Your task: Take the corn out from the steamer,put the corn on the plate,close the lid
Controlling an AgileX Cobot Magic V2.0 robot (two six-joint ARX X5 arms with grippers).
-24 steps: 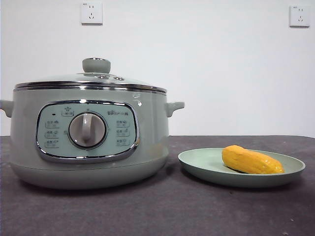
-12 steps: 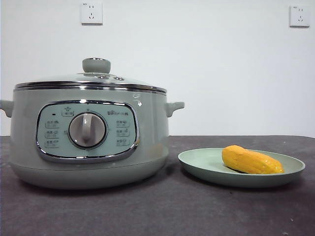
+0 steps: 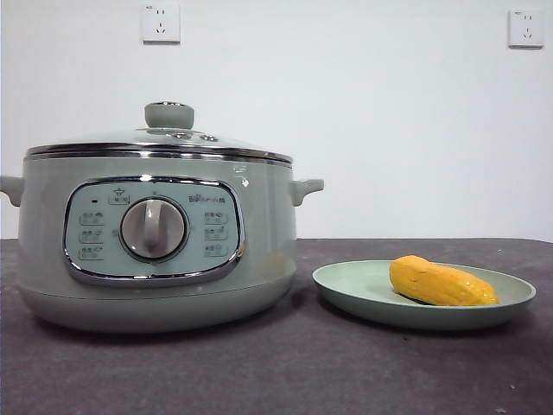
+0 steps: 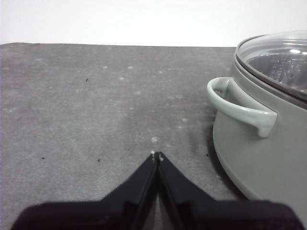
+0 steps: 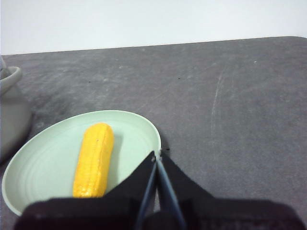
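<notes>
corn (image 3: 442, 283) lies on its side in the plate (image 3: 346, 290), beside the steamer (image 3: 259, 233). glass lid (image 3: 164, 138) seated on steamer rim. left gripper (image 4: 157, 155) jaws together, empty, near the steamer's side handle (image 4: 240, 110). right gripper (image 5: 158, 154) jaws together, empty, at the plate's edge.

1. A plain white wall (image 3: 389, 130) fills the background.
2. Two white wall sockets sit high on it: one (image 3: 161, 22) at 11 o'clock, another (image 3: 526, 28) at 2 o'clock.
3. The worktop (image 3: 346, 372) is dark grey, faintly speckled and scuffed.
</notes>
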